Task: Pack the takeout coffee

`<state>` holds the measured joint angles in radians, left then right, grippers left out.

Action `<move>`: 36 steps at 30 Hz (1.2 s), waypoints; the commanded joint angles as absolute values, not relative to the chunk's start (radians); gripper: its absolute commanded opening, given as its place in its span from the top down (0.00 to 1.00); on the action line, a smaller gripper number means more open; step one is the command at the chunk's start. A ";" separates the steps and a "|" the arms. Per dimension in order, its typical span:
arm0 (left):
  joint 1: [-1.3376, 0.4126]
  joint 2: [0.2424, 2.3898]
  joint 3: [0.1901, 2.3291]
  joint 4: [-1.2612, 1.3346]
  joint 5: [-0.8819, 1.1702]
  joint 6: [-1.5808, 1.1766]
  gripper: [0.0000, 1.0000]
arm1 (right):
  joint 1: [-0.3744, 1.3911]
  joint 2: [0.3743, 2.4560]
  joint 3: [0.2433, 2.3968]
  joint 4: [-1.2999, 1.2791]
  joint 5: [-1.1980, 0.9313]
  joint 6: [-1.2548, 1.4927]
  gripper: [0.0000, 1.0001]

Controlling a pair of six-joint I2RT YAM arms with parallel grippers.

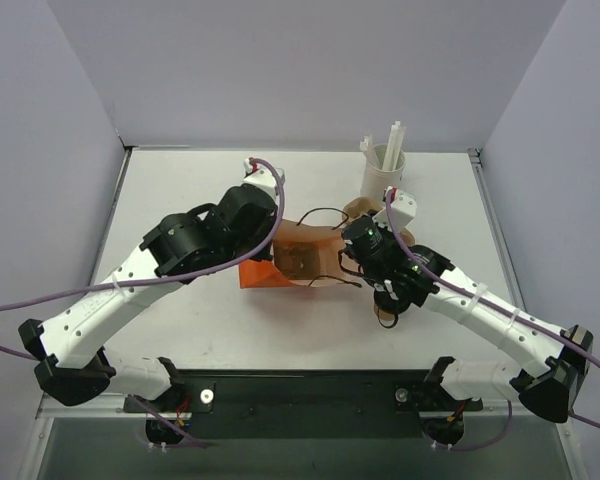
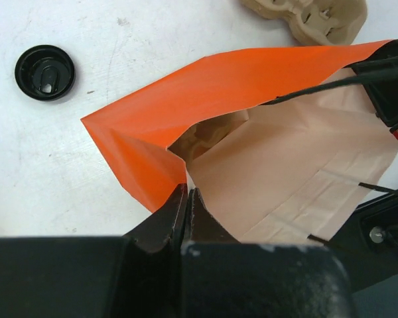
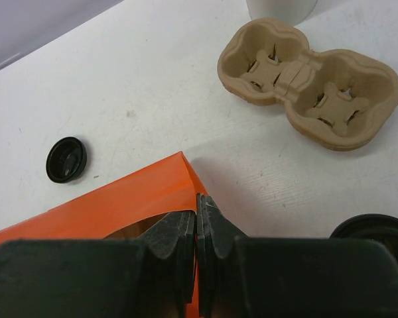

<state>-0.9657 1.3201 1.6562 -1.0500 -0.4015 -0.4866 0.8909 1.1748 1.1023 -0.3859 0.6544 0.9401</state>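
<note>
Step in hand, as judged: both arms spreading mouth of orange bag for loading.
- Left gripper: jaws closed tight, pinching bag's rim paper.
- Right gripper: likewise clamping bag's opposite rim.
- Doing it well: pulling rims apart evenly, firm pinch, no tearing at corner fold, mouth gaping wide and steady.
- Takeout coffee: seemingly the black-lidded round just right of bag, mostly cropped, apparently not inside bag yet.
- Loose black lid: lying left of bag.
- Cup carrier: sitting beyond bag.
- Brands, labels, writing: none showing legibly.
</note>
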 commanded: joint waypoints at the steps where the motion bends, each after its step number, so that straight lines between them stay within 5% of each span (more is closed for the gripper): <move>1: -0.948 1.304 1.659 -1.066 -0.399 -0.451 1.00 | 0.903 1.193 1.104 -0.387 0.664 0.962 1.00; 7: -0.916 1.246 1.625 -1.003 -0.377 -0.456 1.00 | 0.891 1.146 1.112 -0.283 0.632 0.862 1.00; 14: -0.900 1.115 1.349 -0.806 -0.370 -0.350 1.00 | 0.888 1.121 1.032 -0.128 0.536 0.711 1.00; 19: -0.885 1.135 1.433 -0.775 -0.402 -0.305 1.00 | 0.888 1.117 1.085 -0.074 0.531 0.572 1.00; 26: -0.894 0.985 1.151 -0.670 -0.319 -0.377 1.00 | 0.908 1.051 0.933 -0.049 0.506 0.594 1.00; 36: -0.896 1.072 1.403 -0.741 -0.370 -0.252 1.00 | 0.919 1.039 0.979 -0.029 0.518 0.585 1.00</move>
